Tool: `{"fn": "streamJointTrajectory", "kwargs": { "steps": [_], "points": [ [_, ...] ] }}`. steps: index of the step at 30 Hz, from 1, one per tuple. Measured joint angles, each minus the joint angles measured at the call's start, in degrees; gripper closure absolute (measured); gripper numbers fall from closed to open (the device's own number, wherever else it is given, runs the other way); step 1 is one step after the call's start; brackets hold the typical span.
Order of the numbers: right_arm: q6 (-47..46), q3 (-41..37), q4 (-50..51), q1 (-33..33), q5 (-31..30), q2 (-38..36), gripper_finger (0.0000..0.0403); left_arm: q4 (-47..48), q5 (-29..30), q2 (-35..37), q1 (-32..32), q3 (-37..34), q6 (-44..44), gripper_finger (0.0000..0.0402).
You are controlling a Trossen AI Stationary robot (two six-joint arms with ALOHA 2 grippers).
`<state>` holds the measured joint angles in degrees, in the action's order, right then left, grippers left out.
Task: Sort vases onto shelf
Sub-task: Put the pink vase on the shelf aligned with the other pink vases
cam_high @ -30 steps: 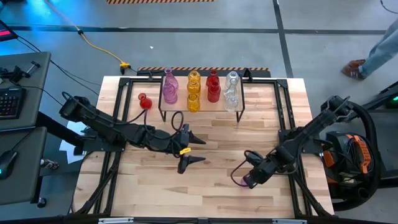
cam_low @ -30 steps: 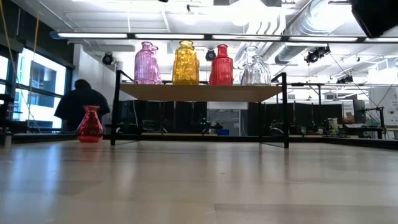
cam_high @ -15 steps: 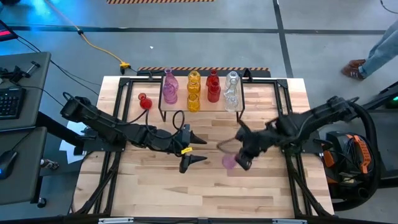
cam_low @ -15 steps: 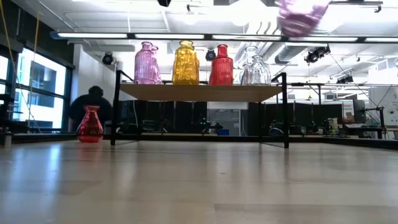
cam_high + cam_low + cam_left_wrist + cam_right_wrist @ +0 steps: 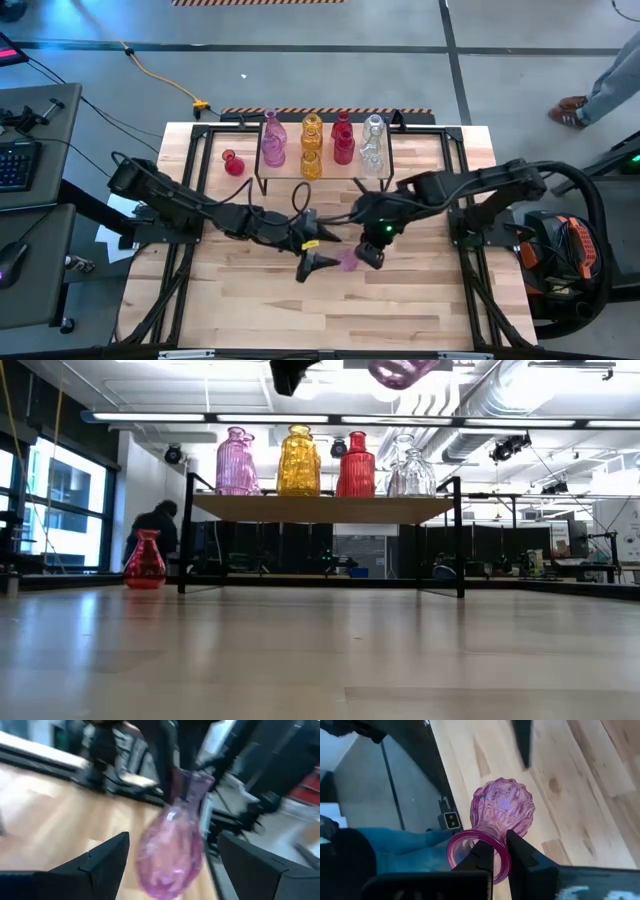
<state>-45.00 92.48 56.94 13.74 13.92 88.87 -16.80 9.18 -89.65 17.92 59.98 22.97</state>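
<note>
Change since earlier frames: the right gripper (image 5: pixel 362 247) has been carried from the lower right of the high view to the centre, just beside the left gripper (image 5: pixel 316 254); the left arm has been shifted slightly toward it.
Low view change: the pink vase (image 5: pixel 399 371) is now seen at the top centre of the frame, further left than half a second before; the person (image 5: pixel 156 530) behind the table at far left has been displaced a little to the right.
Right gripper: clenched on the rim of the pink vase (image 5: pixel 499 820); one finger is seen inside the mouth, one outside, in the right wrist view.
Left gripper: fingers (image 5: pixel 97 865) spread wide, nothing grasped; the pink vase (image 5: pixel 172 850) is seen hanging between them without contact.
Pink vase: held above the table (image 5: pixel 420 300), centre of the high view (image 5: pixel 349 262), in front of the shelf (image 5: pixel 285 182).
Shelf: pink, yellow, red and clear vases are standing on it, upper centre of the high view.
Red vase (image 5: pixel 233 163): left standing on the table just left of the shelf.
Seen only in the wrist views: the grip on the rim and the ribbed bulb.
Seen side-on in the low view: the shelf legs and the red vase (image 5: pixel 146 560) upright.
</note>
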Motion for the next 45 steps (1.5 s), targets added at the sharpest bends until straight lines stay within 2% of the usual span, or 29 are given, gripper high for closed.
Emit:
{"fn": "streamJointTrajectory", "kwargs": {
  "steps": [3,16,24,31,39,45],
  "points": [
    [2.2,2.9,1.3,-0.4,0.4,2.7,0.0400,0.2,-3.4,0.2,0.1,0.0,0.9,0.0108],
    [5.5,14.0,1.3,-2.0,3.2,9.5,0.0400,1.4,-5.7,0.1,0.1,0.0,-2.1,0.0108],
    [4.0,14.3,2.5,-2.5,3.2,9.5,0.0400,2.2,-5.5,0.2,0.1,0.0,-2.1,0.0108],
    [3.5,14.3,2.6,-2.5,3.1,9.5,0.0400,2.1,-5.5,0.2,0.1,0.0,-2.1,0.0139],
    [3.6,14.3,2.2,-2.5,3.3,9.5,0.0400,2.0,-5.5,0.2,0.1,0.0,-0.8,0.0140],
    [4.1,14.3,2.0,-2.5,3.0,9.5,0.0374,2.0,-5.5,0.2,0.1,0.0,-0.5,0.0142]
  ]
}}
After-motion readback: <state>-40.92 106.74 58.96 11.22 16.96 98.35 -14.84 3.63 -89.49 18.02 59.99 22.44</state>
